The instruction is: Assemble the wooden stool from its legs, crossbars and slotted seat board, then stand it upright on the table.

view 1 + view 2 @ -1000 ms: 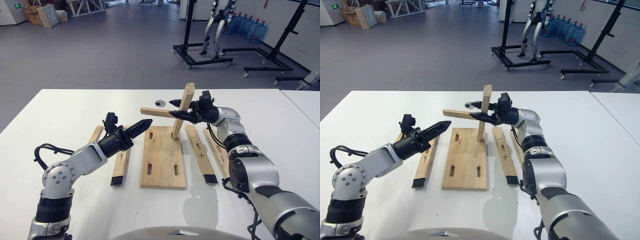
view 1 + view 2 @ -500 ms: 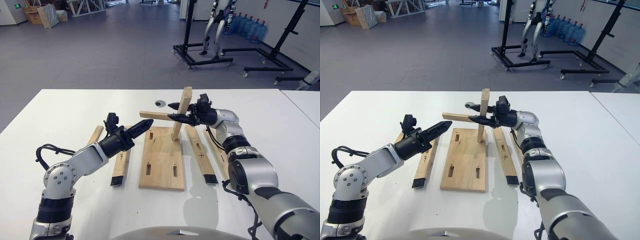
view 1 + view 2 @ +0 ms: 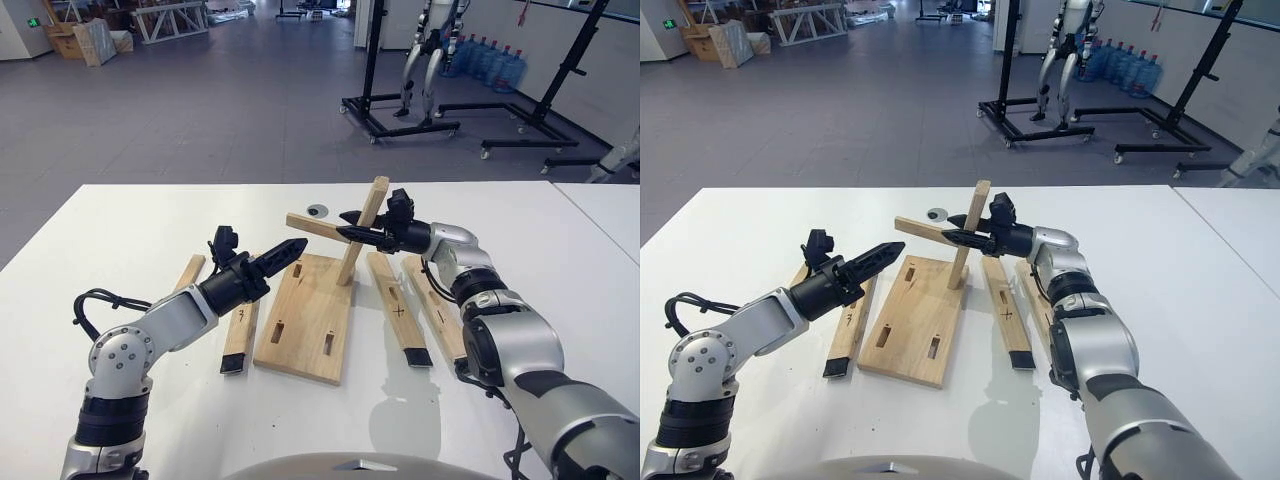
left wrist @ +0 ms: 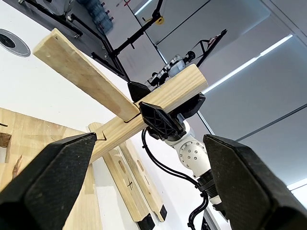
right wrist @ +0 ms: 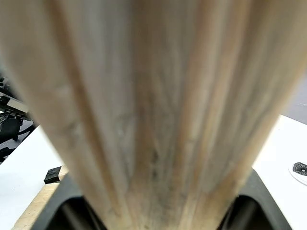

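leg and crossbar pinched over the seat board, left jaws spread

on the white table [image 3: 130, 215] in front of me, the seat board [image 3: 305, 310] lies flat and skewed, its near end swung toward my left arm. a standing leg [image 3: 365, 225] rests on the board's far end and leans to the right. its foot is down by the far right slot, and i cannot tell whether it sits in the slot. a crossbar [image 3: 312, 225] juts from it toward the left, roughly level.

my right gripper [image 3: 344, 224] is at that joint, its fingers pinching the standing leg, one on each side. the left wrist view shows them clamped on the wood right beside the crossbar. in the right wrist view the wood sits close against the camera.

my left gripper [image 3: 288, 249] hangs by the board's left edge, pointing toward the joint and touching nothing. its fingers [image 4: 48, 191] are spread wide.

left of the board a loose leg [image 3: 241, 330] with a dark foot lies flat, and a short bar [image 3: 190, 270] lies just beyond it. right of the board, the inner leg [image 3: 398, 312] and the outer leg [image 3: 437, 320] lie side by side, dark feet toward me. a round grommet [image 3: 317, 211] sits in the table behind the crossbar.
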Robot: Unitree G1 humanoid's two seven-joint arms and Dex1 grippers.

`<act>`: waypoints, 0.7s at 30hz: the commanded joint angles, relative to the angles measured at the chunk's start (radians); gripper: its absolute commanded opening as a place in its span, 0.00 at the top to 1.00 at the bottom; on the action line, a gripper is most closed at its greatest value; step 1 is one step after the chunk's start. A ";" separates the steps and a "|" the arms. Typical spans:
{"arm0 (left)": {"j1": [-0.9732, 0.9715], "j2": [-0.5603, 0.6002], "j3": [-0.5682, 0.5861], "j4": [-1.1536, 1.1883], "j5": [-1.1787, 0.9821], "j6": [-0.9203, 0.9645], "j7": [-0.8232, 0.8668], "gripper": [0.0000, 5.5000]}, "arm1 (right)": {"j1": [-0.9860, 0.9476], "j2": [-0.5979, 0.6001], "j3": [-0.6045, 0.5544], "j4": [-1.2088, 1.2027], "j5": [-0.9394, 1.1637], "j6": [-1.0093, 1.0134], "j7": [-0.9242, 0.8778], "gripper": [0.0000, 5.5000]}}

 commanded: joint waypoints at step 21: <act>0.009 -0.019 -0.016 -0.008 0.034 0.012 0.001 0.26 | 0.107 0.051 -0.035 -0.029 -0.065 0.209 -0.111 0.20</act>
